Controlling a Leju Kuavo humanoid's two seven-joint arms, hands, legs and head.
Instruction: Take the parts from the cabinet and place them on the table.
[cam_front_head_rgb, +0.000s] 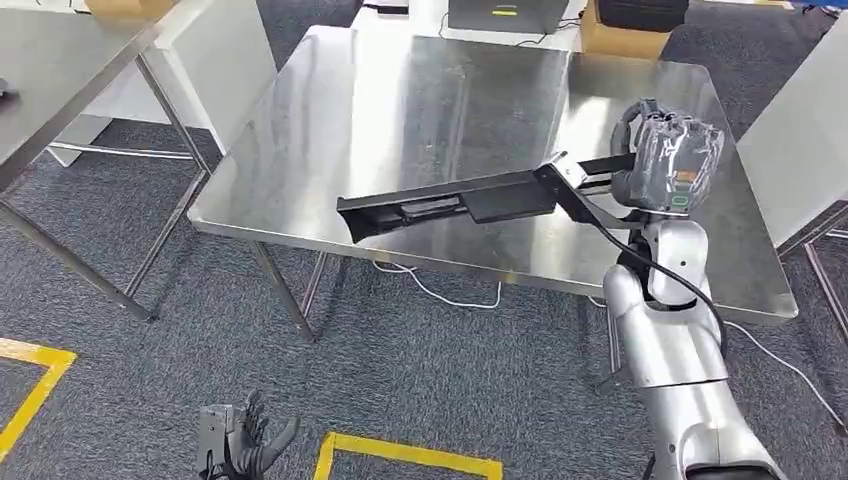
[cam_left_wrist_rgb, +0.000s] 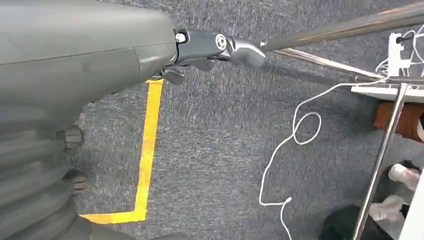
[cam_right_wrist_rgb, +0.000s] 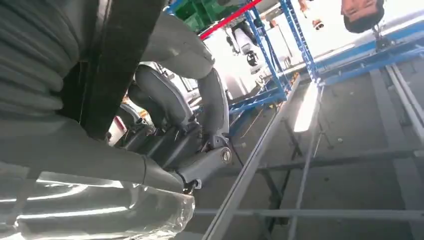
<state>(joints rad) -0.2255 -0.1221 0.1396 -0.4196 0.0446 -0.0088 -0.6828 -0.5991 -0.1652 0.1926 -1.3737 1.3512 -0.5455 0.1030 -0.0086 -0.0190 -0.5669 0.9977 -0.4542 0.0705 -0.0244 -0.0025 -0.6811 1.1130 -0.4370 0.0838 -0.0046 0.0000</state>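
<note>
Right robot hand (cam_front_head_rgb: 668, 160), wrapped in clear plastic, grasps one end of a long black bracket-like part (cam_front_head_rgb: 450, 203). Part is held roughly level above the near half of the stainless steel surface (cam_front_head_rgb: 420, 90), not touching it. Left robot hand (cam_front_head_rgb: 240, 438) hangs low over grey carpet (cam_front_head_rgb: 420, 360), fingers apart, holding nothing.

Held over the near edge of the table (cam_front_head_rgb: 450, 110) by the right hand (cam_front_head_rgb: 668, 160) – a long part (cam_front_head_rgb: 460, 203), reaching leftward above the tabletop. Left hand (cam_front_head_rgb: 240, 440) low by the floor tape (cam_front_head_rgb: 400, 455) – a second table (cam_front_head_rgb: 50, 60) at far left.
</note>
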